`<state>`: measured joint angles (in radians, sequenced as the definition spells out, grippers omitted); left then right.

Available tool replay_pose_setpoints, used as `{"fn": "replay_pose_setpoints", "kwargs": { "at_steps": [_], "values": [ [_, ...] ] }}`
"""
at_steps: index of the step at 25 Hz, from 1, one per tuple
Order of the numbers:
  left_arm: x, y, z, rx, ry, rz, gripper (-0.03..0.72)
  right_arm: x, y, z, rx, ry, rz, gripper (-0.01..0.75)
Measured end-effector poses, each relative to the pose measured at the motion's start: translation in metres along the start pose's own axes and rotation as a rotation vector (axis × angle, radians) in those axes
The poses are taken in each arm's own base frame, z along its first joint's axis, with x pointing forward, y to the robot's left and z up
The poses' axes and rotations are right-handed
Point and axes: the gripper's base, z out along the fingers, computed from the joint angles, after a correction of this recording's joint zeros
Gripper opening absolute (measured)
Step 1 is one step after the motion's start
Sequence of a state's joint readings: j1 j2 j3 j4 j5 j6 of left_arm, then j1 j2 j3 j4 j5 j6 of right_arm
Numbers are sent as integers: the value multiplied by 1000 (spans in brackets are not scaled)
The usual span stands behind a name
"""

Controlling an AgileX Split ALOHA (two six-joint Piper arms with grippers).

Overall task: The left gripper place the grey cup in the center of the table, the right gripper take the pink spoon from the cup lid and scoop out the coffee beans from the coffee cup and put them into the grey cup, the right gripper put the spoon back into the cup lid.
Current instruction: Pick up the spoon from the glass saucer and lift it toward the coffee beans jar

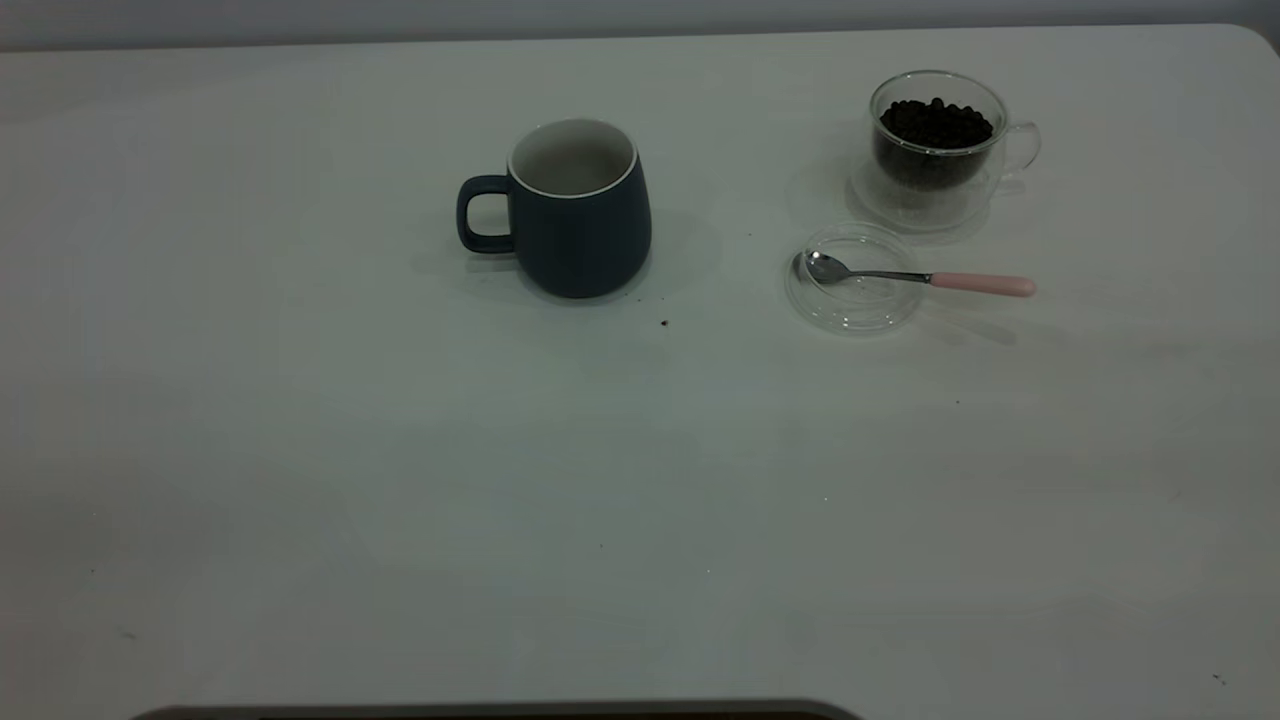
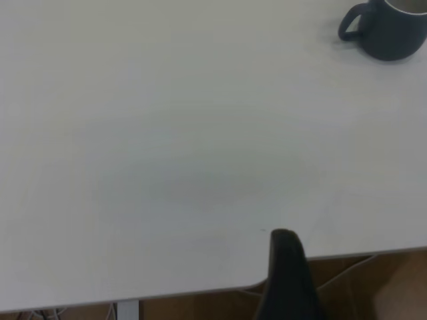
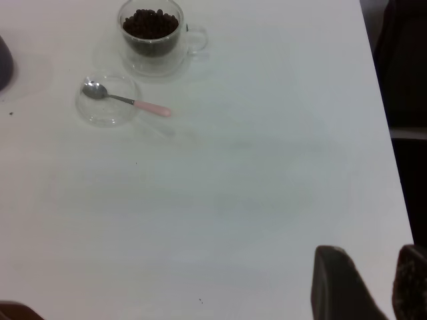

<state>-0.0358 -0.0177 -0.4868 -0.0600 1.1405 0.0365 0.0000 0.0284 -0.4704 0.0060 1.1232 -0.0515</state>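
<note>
Both arms sit back at the near edge of the table (image 1: 300,450): the right gripper (image 3: 377,283) has its fingers parted and empty, while the left gripper (image 2: 287,277) is empty, though I cannot tell whether it is open or closed. Farther in, the grey cup (image 1: 580,210) stands upright mid-table. Towards the far right corner, the pink spoon (image 1: 920,278) rests its bowl in the cup lid (image 1: 852,277), just before the coffee cup (image 1: 935,150) holding the coffee beans (image 1: 935,122).

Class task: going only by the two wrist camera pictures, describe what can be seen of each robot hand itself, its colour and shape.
Little shows. The left hand appears as one black, matte, tapered finger with a rounded tip. The right hand shows two black fingers with rounded tips, side by side with a gap between them. No cables or markings are visible, and neither arm appears in the exterior view.
</note>
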Motion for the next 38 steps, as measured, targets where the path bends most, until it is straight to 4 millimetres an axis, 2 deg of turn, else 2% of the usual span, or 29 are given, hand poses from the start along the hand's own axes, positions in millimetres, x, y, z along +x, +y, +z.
{"fn": "replay_pose_setpoints", "kwargs": {
  "at_steps": [29, 33, 36, 38],
  "values": [
    [0, 0, 0, -1, 0, -4, 569, -3, 3, -2, -35, -21, 39, 243],
    [0, 0, 0, -1, 0, -4, 569, -21, 2, -4, -34, -49, 128, 320],
    [0, 0, 0, -1, 0, -4, 569, -45, 0, 4, -27, -19, 161, 442],
    [0, 0, 0, -1, 0, -4, 569, -65, -1, 18, -24, 28, 169, 515]
  ]
}}
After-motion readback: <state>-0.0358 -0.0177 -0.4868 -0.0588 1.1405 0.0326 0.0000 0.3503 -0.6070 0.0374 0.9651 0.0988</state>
